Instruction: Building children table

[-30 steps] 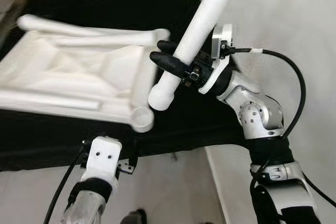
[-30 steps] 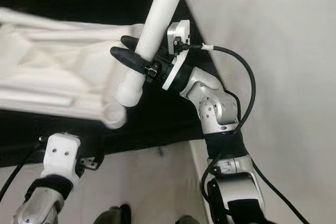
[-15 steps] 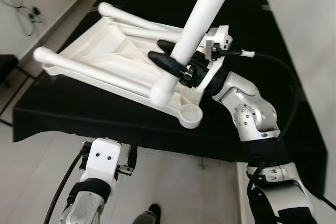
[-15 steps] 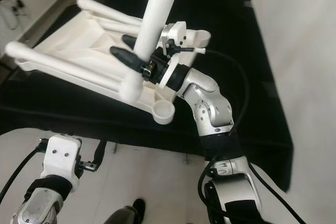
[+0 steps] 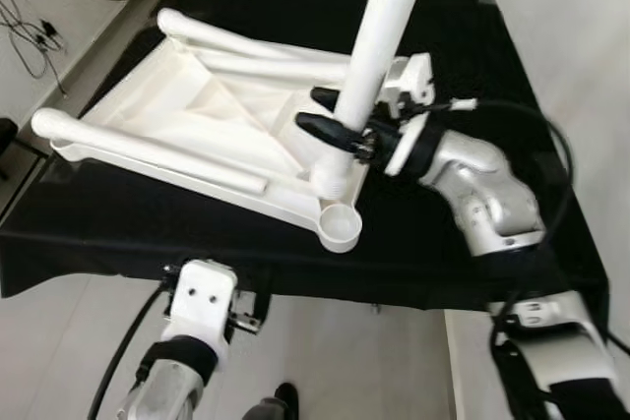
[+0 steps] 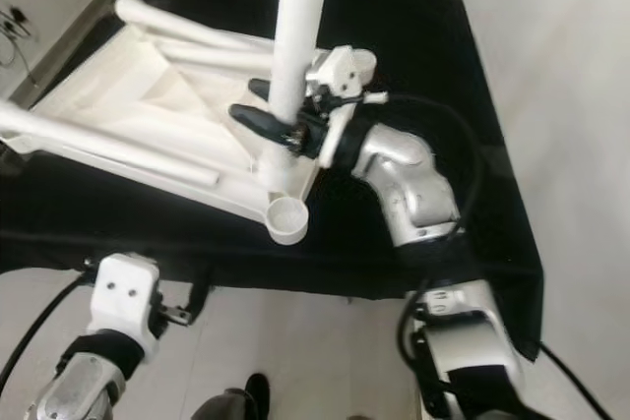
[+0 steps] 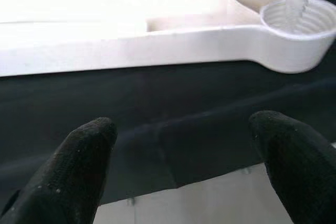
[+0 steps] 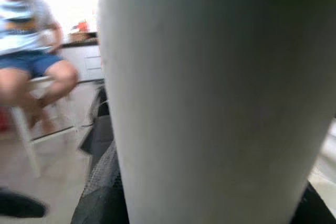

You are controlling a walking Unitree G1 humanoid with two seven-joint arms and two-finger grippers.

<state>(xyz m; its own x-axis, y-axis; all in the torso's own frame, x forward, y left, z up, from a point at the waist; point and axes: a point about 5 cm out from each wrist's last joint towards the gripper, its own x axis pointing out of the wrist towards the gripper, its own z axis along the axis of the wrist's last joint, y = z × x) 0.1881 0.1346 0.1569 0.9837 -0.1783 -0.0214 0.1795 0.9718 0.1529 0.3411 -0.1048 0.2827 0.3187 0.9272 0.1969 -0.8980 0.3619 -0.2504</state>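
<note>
Left eye view: at the lower left of the frame the left gripper (image 7: 178,161) hangs low before the black-draped work surface (image 5: 118,243), its two black fingers spread wide and holding nothing. At centre lies the upturned white plastic children's tabletop (image 5: 187,135), its threaded corner socket (image 5: 341,227) nearest the camera and vacant. Just above it, right of centre, the right gripper (image 5: 330,115) is clamped around a loose white plastic table leg (image 5: 379,36), held nearly upright with its lower end close over that socket. Other legs appear to lie loose across the tabletop. Seating and screwing this leg seems outstanding. A seated person (image 8: 31,51) is beyond, blurred.
</note>
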